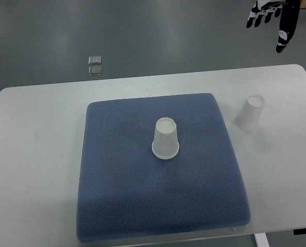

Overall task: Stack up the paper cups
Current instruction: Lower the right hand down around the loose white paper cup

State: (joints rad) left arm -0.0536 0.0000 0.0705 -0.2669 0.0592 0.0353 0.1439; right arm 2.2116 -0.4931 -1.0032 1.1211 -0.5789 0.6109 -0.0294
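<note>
A white paper cup (166, 138) stands upside down near the middle of a blue padded mat (122, 195). A second white paper cup (250, 112), also upside down and slightly tilted, sits on the bare white table (34, 154) just right of the mat. My right hand (270, 20) hangs at the top right corner, beyond the table's far edge and well above the second cup. Its black and white fingers (283, 41) are spread and hold nothing. The two cups are apart, with the mat's right edge between them.
The mat covers most of the table's centre and reaches close to its front edge. Two small square clear pieces (95, 66) lie on the grey floor behind the table. A dark fitting (305, 231) shows at the table's front right corner.
</note>
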